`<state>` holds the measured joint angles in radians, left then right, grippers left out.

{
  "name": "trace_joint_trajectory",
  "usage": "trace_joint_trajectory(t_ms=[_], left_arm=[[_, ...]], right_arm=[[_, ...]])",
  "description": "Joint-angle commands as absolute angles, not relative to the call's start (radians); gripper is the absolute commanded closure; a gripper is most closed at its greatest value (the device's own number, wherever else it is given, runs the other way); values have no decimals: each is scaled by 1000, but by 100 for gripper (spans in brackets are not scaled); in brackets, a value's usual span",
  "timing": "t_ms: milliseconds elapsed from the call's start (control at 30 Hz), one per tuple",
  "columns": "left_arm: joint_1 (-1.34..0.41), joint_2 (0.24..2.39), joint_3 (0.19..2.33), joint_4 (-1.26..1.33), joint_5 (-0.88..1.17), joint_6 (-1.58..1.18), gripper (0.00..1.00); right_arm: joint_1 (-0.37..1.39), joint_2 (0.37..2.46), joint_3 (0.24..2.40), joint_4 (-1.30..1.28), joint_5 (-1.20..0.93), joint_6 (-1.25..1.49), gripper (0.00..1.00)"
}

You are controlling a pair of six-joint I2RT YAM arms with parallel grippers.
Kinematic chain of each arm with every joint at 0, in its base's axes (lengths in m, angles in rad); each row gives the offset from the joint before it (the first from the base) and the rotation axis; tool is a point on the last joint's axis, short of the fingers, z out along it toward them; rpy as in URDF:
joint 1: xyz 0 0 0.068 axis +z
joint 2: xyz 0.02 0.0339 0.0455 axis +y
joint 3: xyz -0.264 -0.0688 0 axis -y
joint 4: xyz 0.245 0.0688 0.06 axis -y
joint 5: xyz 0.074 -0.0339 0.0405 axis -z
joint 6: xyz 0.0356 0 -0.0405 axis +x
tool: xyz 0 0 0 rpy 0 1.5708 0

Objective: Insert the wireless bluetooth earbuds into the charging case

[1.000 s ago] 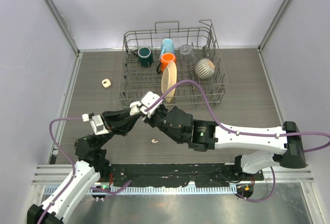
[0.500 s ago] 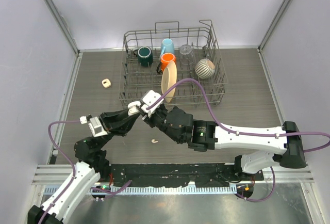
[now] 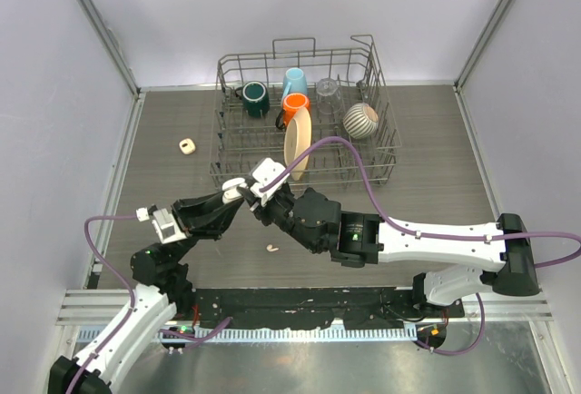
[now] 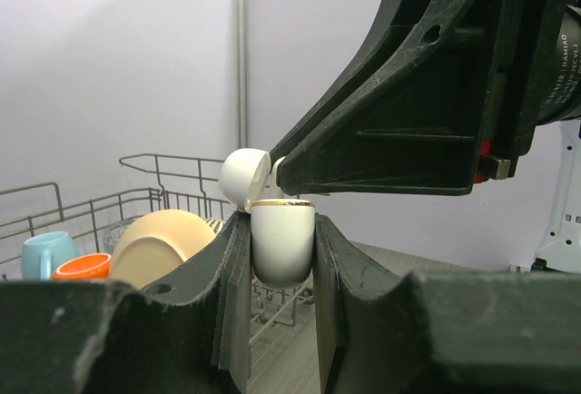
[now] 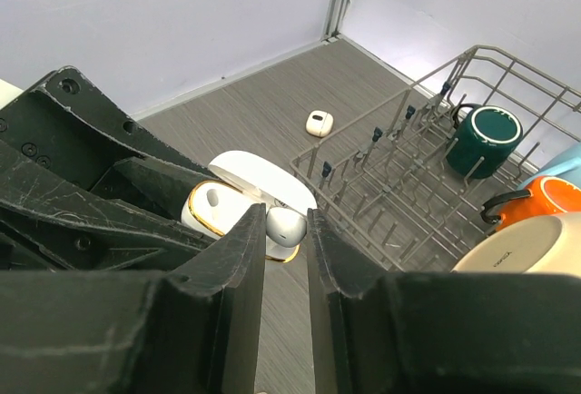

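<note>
My left gripper (image 4: 282, 251) is shut on a white charging case (image 4: 282, 240) with a gold rim, held upright above the table with its lid (image 4: 244, 176) swung open. My right gripper (image 5: 285, 231) is shut on a white earbud (image 5: 285, 224), which sits at the case's (image 5: 211, 205) open mouth by the lid (image 5: 263, 181). From above, both grippers meet at the case (image 3: 235, 185) in front of the rack. Another earbud (image 3: 271, 249) lies loose on the table below them.
A wire dish rack (image 3: 381, 153) stands at the back with a green mug (image 3: 255, 97), blue and orange cups, a glass, a cream plate (image 3: 297, 140) and a striped bowl. A small closed case (image 3: 187, 146) lies left of the rack.
The left arm's wrist has drifted a little left. Both grips and the case's place are unchanged.
</note>
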<state>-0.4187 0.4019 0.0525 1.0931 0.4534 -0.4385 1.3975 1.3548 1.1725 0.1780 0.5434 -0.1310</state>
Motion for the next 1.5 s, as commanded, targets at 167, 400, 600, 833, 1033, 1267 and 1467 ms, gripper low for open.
trace_joint_trajectory(t_ms=[167, 400, 600, 833, 1033, 1267, 1467], left_arm=[[-419, 420, 72, 1215, 420, -437, 100], [-417, 419, 64, 1215, 426, -445, 100], [-417, 417, 61, 1215, 433, -451, 100], [-417, 411, 55, 1215, 430, -451, 100], [-419, 405, 54, 1221, 419, -451, 100], [-417, 393, 58, 1229, 403, -434, 100], [-417, 413, 75, 1235, 423, -430, 100]], right_arm=[[1410, 1330, 1161, 204, 486, -65, 58], [1407, 1312, 1172, 201, 515, -26, 39], [1324, 1263, 1209, 167, 438, 113, 31], [1181, 1194, 1230, 164, 221, 296, 27], [1112, 1183, 1244, 91, 123, 397, 27], [987, 1206, 1207, 75, -241, 676, 26], [939, 1224, 1121, 234, -411, 863, 26]])
